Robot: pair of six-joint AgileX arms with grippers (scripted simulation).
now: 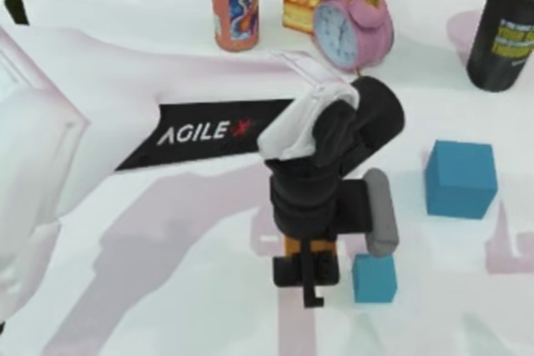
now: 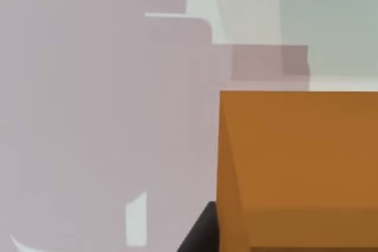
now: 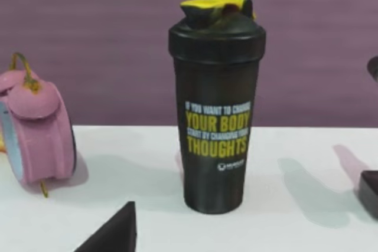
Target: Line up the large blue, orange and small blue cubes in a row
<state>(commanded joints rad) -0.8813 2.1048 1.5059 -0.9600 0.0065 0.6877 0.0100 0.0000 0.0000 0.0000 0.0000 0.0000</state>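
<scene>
My left arm reaches across the table, and the left gripper (image 1: 307,277) is shut on the orange cube (image 1: 309,245) near the front middle. The left wrist view shows this cube (image 2: 295,169) at the lower right, with one dark finger (image 2: 201,237) pressed against its side. The small blue cube (image 1: 374,278) rests on the table just right of the gripper, close to the orange one. Farther right and back stands the large blue cube (image 1: 460,178), on its own. My right gripper (image 3: 245,228) is outside the top view, open and empty.
Along the back edge stand an orange printed can (image 1: 233,2), a cake-slice toy (image 1: 301,4), a pink alarm clock (image 1: 352,21) and a black shaker bottle (image 1: 505,27). The right wrist view faces the shaker (image 3: 217,116) and the clock (image 3: 38,134).
</scene>
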